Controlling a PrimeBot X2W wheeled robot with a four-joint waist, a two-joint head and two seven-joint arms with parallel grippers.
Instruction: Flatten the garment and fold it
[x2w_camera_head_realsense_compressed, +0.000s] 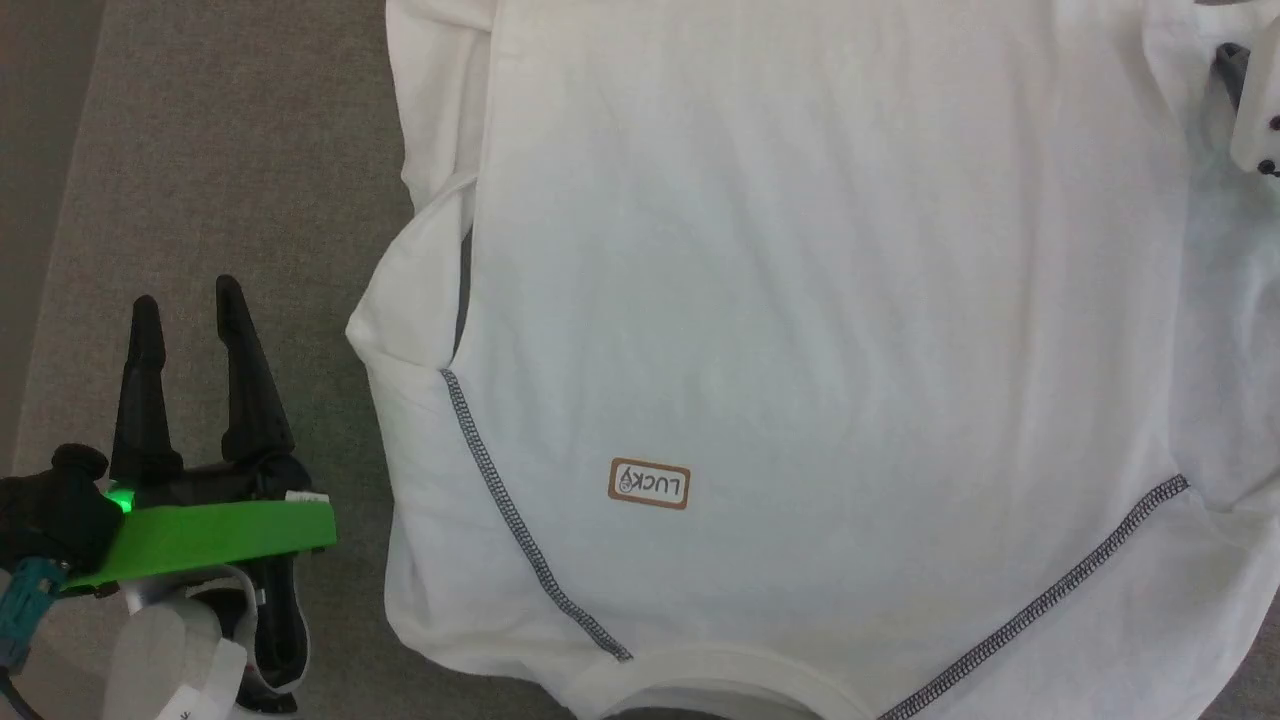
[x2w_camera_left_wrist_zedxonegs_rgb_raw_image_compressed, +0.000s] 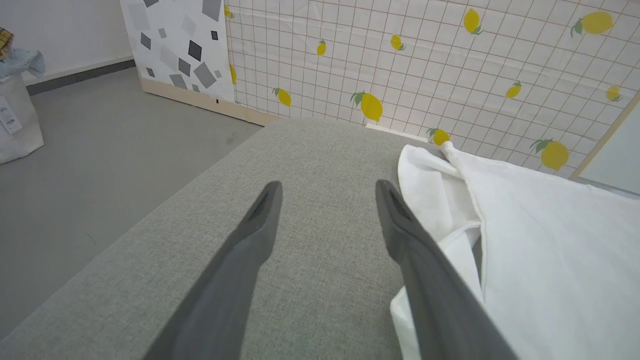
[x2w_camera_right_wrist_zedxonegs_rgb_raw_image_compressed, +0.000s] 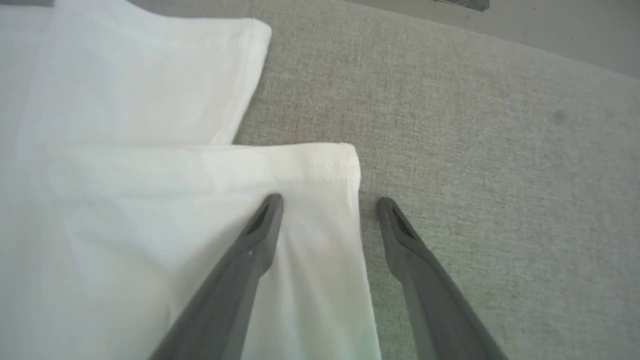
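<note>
Left gripper: fingers spread wide, nothing between them. It sits over bare grey cushion. The T-shirt starts just off its right-hand finger, and in the head view there's a clear gap between them.

Right gripper: fingers also wide apart, nothing clamped. One finger is over white fabric, the other over grey cushion, so a stitched hem edge runs up between them. Can't tell whether the tip over the fabric touches the cloth.

The shirt lies spread on the cushion, mostly flat, and takes up most of the head view. Collar is at the near edge, body running away from the robot. LUCKY patch faces up and reads upside down from here. Two dark zigzag seams run diagonally from the collar out to the sleeves. The sleeve on the robot's left is bunched and folded on itself, with a dark gap under the fold.

Beyond the cushion in the left wrist view are a grey floor and a lemon-print grid panel.
</note>
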